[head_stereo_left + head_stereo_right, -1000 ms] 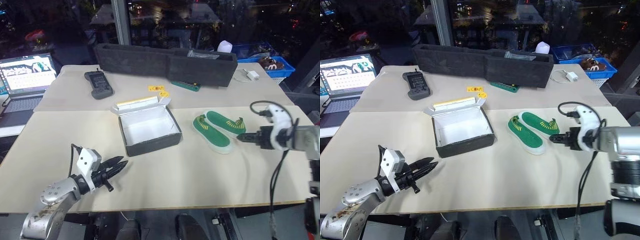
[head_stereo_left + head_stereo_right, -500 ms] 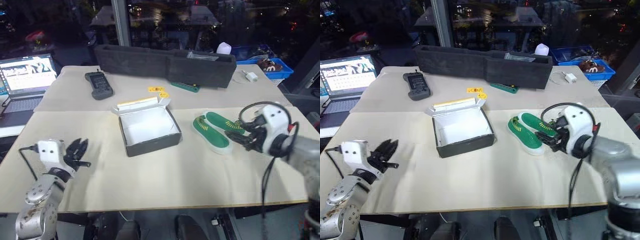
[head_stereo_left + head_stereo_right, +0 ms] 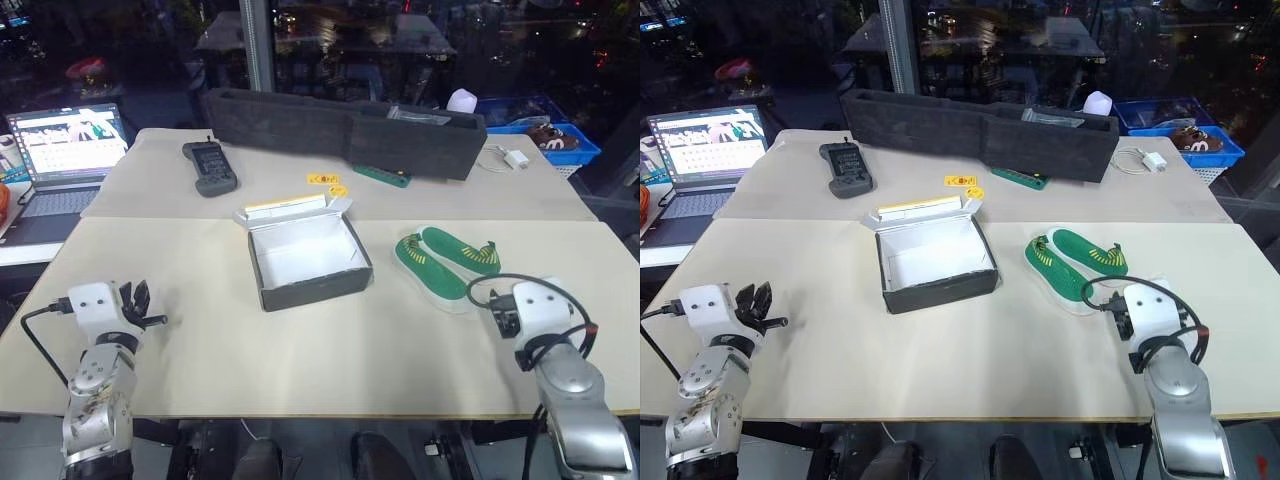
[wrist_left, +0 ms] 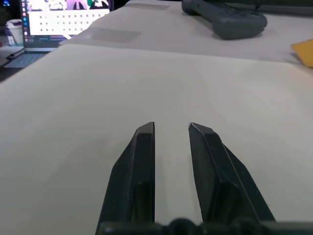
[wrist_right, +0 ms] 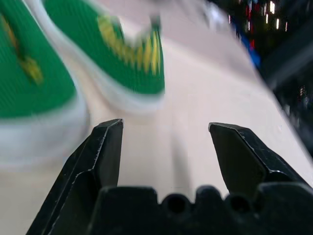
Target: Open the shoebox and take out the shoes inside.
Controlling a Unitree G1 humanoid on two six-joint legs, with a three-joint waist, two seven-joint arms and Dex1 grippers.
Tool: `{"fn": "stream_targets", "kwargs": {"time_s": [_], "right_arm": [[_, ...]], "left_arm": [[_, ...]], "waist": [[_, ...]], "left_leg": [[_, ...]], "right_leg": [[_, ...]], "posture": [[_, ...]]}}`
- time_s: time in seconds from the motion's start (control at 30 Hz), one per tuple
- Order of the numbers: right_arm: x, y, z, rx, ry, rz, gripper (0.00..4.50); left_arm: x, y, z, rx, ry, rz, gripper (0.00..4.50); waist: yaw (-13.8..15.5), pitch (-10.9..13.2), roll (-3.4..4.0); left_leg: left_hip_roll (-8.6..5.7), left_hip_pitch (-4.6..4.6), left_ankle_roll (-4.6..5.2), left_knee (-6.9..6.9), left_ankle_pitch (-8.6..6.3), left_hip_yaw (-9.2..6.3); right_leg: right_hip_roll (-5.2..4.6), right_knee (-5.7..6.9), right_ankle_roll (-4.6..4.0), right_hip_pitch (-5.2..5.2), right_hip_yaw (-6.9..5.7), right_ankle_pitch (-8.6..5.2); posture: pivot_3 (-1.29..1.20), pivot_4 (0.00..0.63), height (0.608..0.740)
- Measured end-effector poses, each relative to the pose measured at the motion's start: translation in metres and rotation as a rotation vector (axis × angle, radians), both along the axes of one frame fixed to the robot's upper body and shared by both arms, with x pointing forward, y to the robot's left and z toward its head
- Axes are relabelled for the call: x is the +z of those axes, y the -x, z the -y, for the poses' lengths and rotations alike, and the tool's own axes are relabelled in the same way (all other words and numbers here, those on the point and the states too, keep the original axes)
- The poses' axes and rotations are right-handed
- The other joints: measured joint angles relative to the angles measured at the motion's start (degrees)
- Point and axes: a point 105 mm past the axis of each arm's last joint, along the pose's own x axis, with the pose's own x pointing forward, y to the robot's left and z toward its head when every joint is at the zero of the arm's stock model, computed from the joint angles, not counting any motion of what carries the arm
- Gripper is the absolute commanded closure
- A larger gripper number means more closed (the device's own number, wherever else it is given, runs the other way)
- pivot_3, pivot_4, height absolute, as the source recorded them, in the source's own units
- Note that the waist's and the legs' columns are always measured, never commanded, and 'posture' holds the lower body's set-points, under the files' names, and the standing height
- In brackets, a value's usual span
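Centrally on the surface the shoebox was seen standing open, its yellow-edged lid folded back on the far side and its white interior bare. To the right of the shoebox, apart from it, the shoes were laid flat side by side, touching or nearly touching each other. The right tool was seen over the surface's right part, right of the shoebox and just short of the shoes, its two black fingers spread well apart with nothing between them. The left tool was found to the left of the shoebox, well apart from it, low over bare surface, its fingers drawn close together with a narrow gap and nothing gripped. Behind the shoebox a long black foam tray was stretched across the far side. Behind the shoebox and to its left a dark handheld device was set, and farther left a laptop was seen open.
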Motion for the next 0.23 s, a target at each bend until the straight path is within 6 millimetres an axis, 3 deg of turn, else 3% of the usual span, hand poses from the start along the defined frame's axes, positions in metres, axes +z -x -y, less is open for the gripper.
{"fn": "stream_targets", "kwargs": {"time_s": [0.23], "right_arm": [[0.0099,-0.002,0.0009,0.015,0.027,0.043,1.1]], "left_arm": [[-0.0011,-0.0073,0.0048,-0.028,0.007,0.009,3.36]], "waist": [[-0.5,0.0,0.0]], "left_leg": [[0.01,0.0,0.0,-0.01,0.0,-0.01]], "right_leg": [[0.01,0.0,0.09,0.01,-0.01,0.05]], "posture": [[0.0,0.15,0.715]]}}
